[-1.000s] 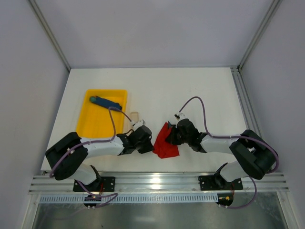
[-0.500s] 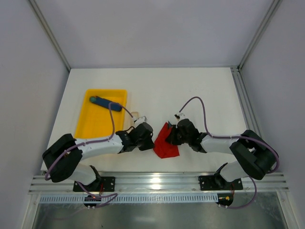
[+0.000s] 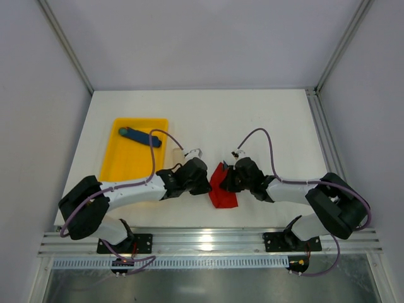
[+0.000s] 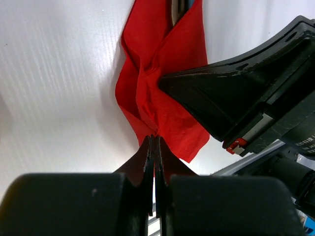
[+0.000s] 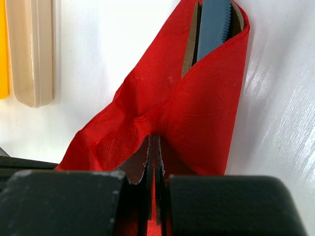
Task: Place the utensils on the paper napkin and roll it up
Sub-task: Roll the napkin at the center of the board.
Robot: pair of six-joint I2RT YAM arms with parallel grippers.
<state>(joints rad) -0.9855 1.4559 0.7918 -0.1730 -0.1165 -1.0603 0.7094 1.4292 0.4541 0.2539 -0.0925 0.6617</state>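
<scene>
At the near edge, a metal rail [image 3: 208,240] carries both arm bases; beyond it the white tabletop [image 3: 252,120] runs to the far wall.

Near the middle lies the paper napkin [image 3: 222,189], folded and creased, between the two arms. The left claw [image 4: 153,140] is pinched tight on the napkin's near left edge. The right claw [image 5: 155,140] is pressed closed on a gathered fold from the right. In the right wrist view the utensils [image 5: 190,46] sit inside the open far end of the fold, a brownish piece beside a grey-blue serrated blade [image 5: 215,22].

Further left, a beige wooden-looking piece [image 3: 178,153] lies bare on the tabletop just beside a yellow tray [image 3: 126,163]. A blue stick [image 3: 140,136] rests in the tray's far part.

Pale grey walls [image 3: 202,38] enclose the space, with slanting metal frame posts [image 3: 65,44] at the far corners.
</scene>
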